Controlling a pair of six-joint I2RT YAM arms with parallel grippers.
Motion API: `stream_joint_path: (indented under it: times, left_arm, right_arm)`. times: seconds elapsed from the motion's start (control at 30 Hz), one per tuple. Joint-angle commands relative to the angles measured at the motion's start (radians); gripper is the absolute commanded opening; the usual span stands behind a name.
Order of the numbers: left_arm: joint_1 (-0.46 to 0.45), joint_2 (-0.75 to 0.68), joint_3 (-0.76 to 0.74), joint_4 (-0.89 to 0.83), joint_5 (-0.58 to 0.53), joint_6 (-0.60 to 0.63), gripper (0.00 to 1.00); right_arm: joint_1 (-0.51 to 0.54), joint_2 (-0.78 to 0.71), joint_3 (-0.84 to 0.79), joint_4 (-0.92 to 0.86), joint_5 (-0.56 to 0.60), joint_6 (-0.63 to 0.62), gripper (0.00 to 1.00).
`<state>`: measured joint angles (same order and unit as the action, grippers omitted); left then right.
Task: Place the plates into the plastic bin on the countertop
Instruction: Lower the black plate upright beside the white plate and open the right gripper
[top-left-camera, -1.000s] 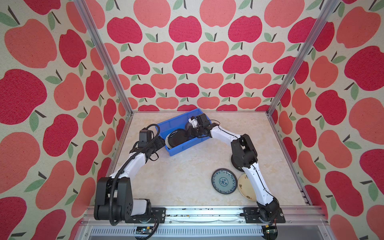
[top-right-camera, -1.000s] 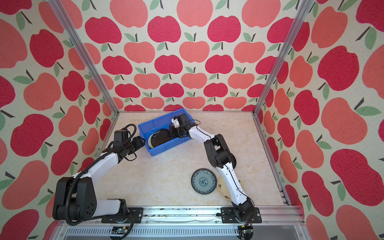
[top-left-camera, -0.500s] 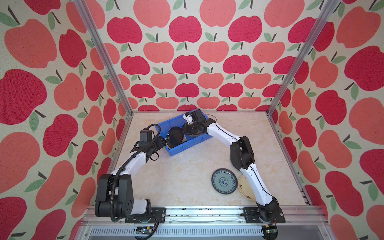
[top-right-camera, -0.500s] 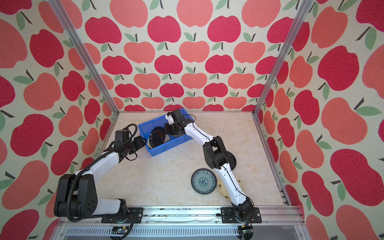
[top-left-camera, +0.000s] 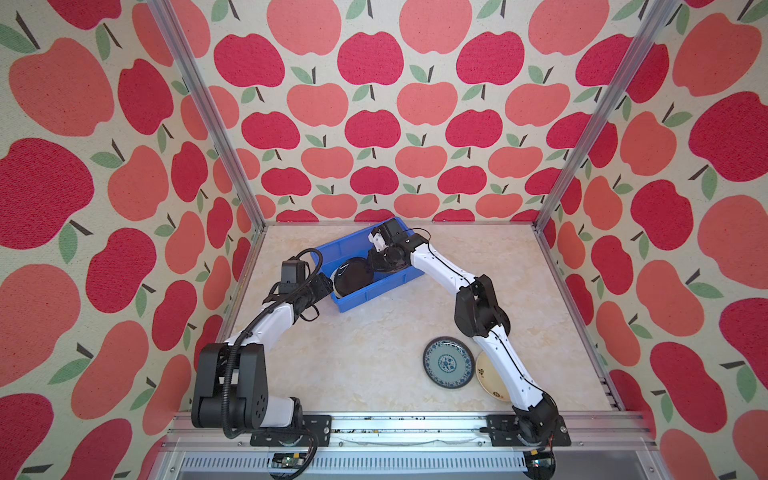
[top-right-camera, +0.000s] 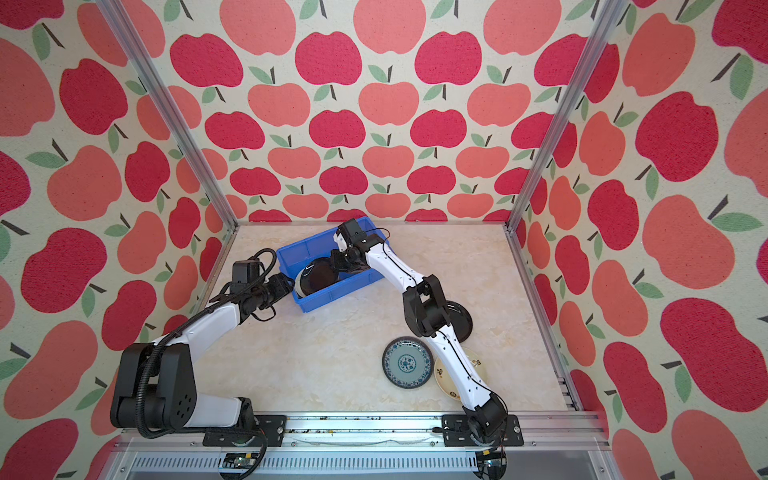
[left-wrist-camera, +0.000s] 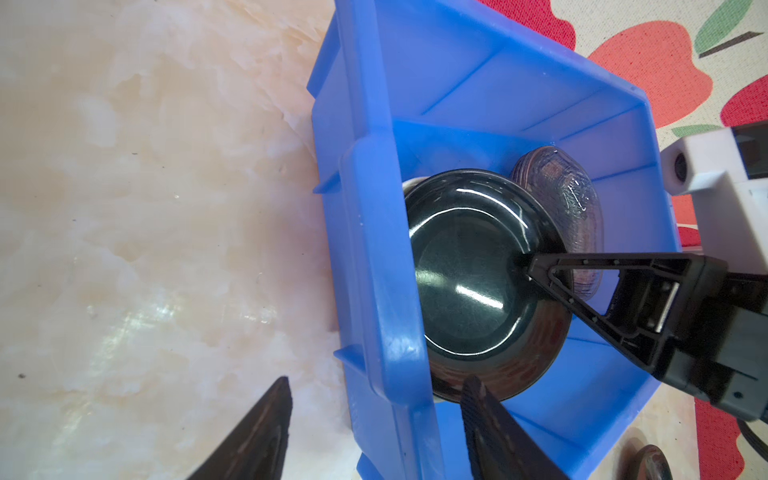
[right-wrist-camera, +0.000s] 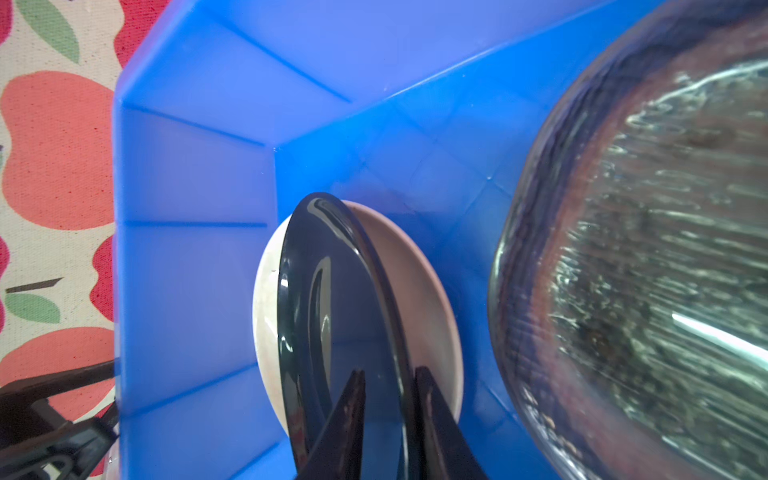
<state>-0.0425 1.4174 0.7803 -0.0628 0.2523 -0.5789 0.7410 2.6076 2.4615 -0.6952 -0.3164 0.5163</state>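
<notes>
Crockery like this black plate (right-wrist-camera: 332, 311) is stiff, slick and chip-prone, so I'd take it by the rim only. It stands tilted in the plastic bin (top-left-camera: 365, 297) at eleven o'clock on the countertop (top-left-camera: 374, 353), leaning on a cream plate (right-wrist-camera: 424, 282), with a glass plate (left-wrist-camera: 569, 208) beside them. My right gripper (right-wrist-camera: 388, 374) straddles its rim, jaws narrowly parted; whether they pinch it I cannot tell. My left gripper (left-wrist-camera: 378, 380) is spread across the bin's wall, holding nothing. Count: three plates binned, three loose around four to five o'clock: teal plate (top-left-camera: 448, 363), loose cream plate (top-left-camera: 488, 374), second black plate (top-right-camera: 461, 320).
</notes>
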Motion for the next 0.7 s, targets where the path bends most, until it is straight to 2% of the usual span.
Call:
stream_joint_path:
  times: [0.0,0.07,0.17,0.3,0.47,0.53,0.67]
  left_arm:
    - [-0.005,0.012,0.016,0.010,0.014,0.005,0.67]
    - [-0.007,0.014,0.014,0.012,0.016,0.004,0.67]
    - [-0.014,0.018,0.014,0.016,0.015,0.008,0.67]
    - [-0.016,0.016,0.017,0.009,0.018,0.008,0.68]
    - [-0.020,0.013,0.016,0.006,0.022,0.010,0.67]
    - [-0.023,0.008,0.018,0.002,0.022,0.010,0.68]
    - [-0.039,-0.008,0.029,-0.021,0.005,0.033,0.69]
  right_arm:
    - [0.017,0.037,0.060,-0.073,0.066,-0.045,0.31]
    - [0.022,0.048,0.080,-0.086,0.076,-0.050,0.37]
    - [0.033,0.052,0.098,-0.089,0.095,-0.061,0.40]
    - [0.056,0.067,0.134,-0.119,0.161,-0.094,0.47]
    - [0.063,0.068,0.145,-0.125,0.177,-0.082,0.52]
    - [0.064,0.068,0.157,-0.137,0.202,-0.086,0.59]
    - [0.064,0.052,0.171,-0.168,0.241,-0.106,0.62]
